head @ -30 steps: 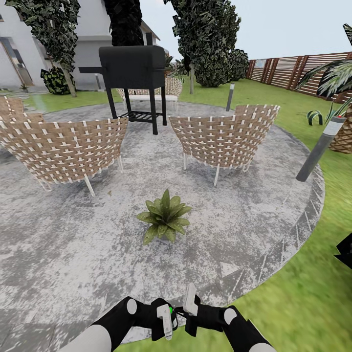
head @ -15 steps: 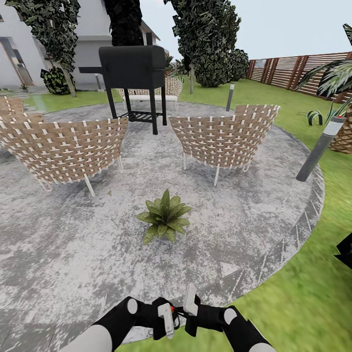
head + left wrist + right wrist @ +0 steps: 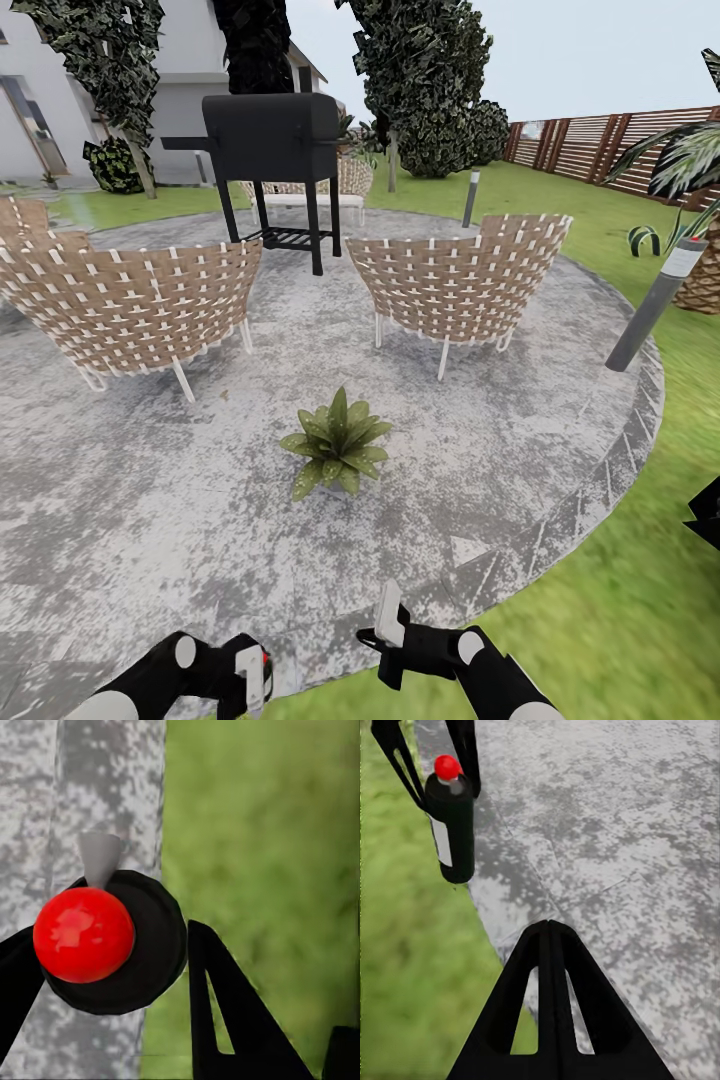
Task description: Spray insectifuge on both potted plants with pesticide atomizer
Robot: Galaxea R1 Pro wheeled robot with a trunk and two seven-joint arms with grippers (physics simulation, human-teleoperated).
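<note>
The pesticide atomizer (image 3: 112,967) is a black bottle with a red cap (image 3: 82,934) and a grey nozzle. My left gripper (image 3: 252,682) is shut on it low at the left, over the patio's near edge. The atomizer (image 3: 451,832) hangs upright between the left fingers (image 3: 465,750) in the right wrist view. My right gripper (image 3: 388,618) is shut on nothing, a short way to the atomizer's right. One potted plant (image 3: 335,447), a low green rosette, sits on the round grey patio (image 3: 150,520) ahead of both grippers.
Two wicker chairs (image 3: 130,300) (image 3: 460,280) stand behind the plant, with a black grill (image 3: 272,140) beyond them. A grey bollard lamp (image 3: 650,300) leans at the patio's right rim. Lawn (image 3: 640,600), a palm (image 3: 700,270) and the slatted fence (image 3: 600,145) lie to the right.
My left arm has swung left and down with the atomizer, away from the right gripper it was close beside. The right arm and the view have stayed put.
</note>
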